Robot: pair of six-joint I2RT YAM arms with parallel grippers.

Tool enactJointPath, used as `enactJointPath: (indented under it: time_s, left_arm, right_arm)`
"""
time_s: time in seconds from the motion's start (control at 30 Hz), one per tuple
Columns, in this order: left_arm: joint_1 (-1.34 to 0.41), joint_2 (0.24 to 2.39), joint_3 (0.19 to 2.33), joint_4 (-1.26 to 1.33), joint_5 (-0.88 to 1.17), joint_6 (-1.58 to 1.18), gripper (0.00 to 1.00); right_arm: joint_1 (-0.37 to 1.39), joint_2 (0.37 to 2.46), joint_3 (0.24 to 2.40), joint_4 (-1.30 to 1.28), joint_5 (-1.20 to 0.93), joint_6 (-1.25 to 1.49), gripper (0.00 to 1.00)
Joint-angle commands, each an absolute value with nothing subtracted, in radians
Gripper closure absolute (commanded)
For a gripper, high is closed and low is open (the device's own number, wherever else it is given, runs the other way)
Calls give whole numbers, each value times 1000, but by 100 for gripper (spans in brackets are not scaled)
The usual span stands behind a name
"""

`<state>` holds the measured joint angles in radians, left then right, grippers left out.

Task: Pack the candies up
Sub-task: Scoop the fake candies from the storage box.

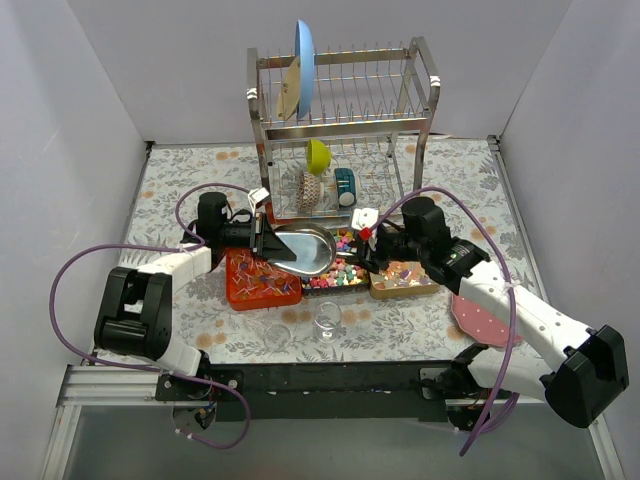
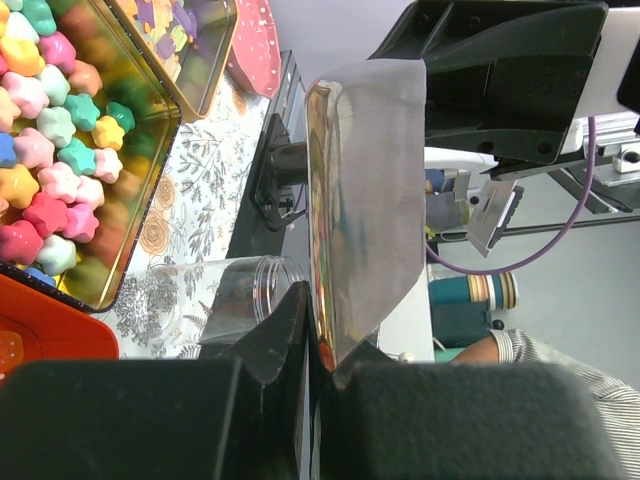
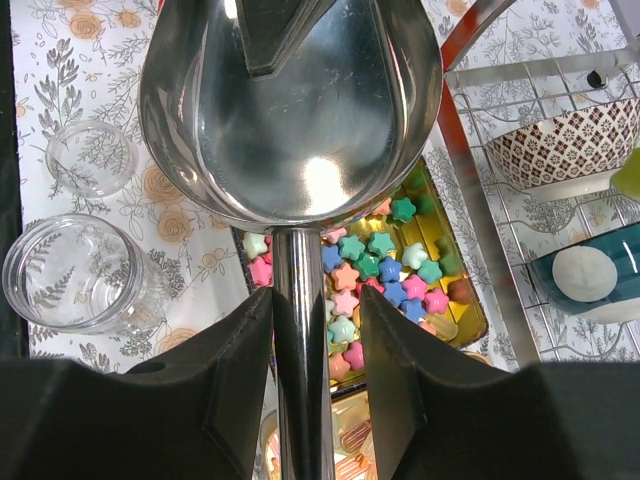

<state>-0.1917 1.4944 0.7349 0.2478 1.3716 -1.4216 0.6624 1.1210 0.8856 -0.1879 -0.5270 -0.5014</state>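
Observation:
The candies [image 1: 335,270] are small star-shaped pieces in mixed bright colours, lying in a gold tin under a shiny metal scoop [image 1: 305,248]. My left gripper [image 1: 268,240] is shut on the rim of the scoop's bowl [image 2: 365,200], holding it over the tin. My right gripper [image 3: 315,310] straddles the scoop's handle [image 3: 300,350]; one finger touches it and the other stands off with a gap. The scoop's bowl [image 3: 290,110] looks empty. The candies show in the right wrist view [image 3: 385,270] and the left wrist view [image 2: 50,150].
A small clear glass [image 1: 327,320] and a clear jar [image 1: 281,335] stand near the front; both show in the right wrist view [image 3: 90,158], [image 3: 75,275]. A red tray [image 1: 260,280], a second gold tin [image 1: 405,278], a pink plate [image 1: 485,320] and a dish rack [image 1: 345,130] surround the tin.

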Motion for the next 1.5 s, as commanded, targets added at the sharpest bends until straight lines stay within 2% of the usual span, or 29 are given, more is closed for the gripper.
enactJointPath:
  time_s: [0.0, 0.3, 0.5, 0.6, 0.63, 0.67, 0.7, 0.8, 0.9, 0.97, 1.17, 1.37, 1.43, 1.47]
  left_arm:
    - [-187, 1488, 767, 272, 1416, -1434, 100]
    - [-186, 1493, 764, 287, 1422, -1453, 100]
    - [-186, 1494, 756, 305, 1420, -1465, 100]
    - [-184, 1496, 753, 314, 1419, -1473, 100]
    - [-184, 1494, 752, 313, 1417, -1474, 100]
    - [-186, 1493, 755, 298, 1398, -1470, 99]
    - [-180, 1491, 767, 273, 1382, -1459, 73]
    - [-161, 1486, 820, 172, 1332, -1373, 40]
    - [-134, 1480, 868, 31, 1280, -1254, 36]
    - [-127, 1477, 909, -78, 1244, -1188, 34]
    - [-127, 1463, 902, -121, 1167, -1089, 32]
    - [-127, 1517, 951, -314, 1154, -909, 33]
    - [-127, 1528, 962, -357, 1096, -868, 35]
    - [-127, 1532, 965, -389, 998, -862, 36]
  right_arm:
    - [670, 1117, 876, -130, -538, -512, 53]
    - [683, 1127, 854, -100, -531, -511, 54]
    - [689, 1135, 862, -95, -515, -514, 59]
    - [692, 1147, 864, -91, -515, -514, 78]
    - [692, 1150, 870, -92, -515, -511, 90]
    - [692, 1160, 876, -97, -520, -506, 93]
    - [692, 1163, 885, -106, -520, -502, 96]
    - [677, 1172, 974, -199, -495, -492, 99]
    - [577, 1177, 1098, -393, -529, -544, 99]
    - [513, 1175, 1158, -530, -522, -685, 99]
    - [355, 1207, 1350, -1047, -502, -981, 99]
    - [232, 1241, 1396, -1280, -417, -1186, 99]
    - [198, 1261, 1414, -1310, -387, -1201, 99]
    - [187, 1270, 1417, -1310, -346, -1212, 99]
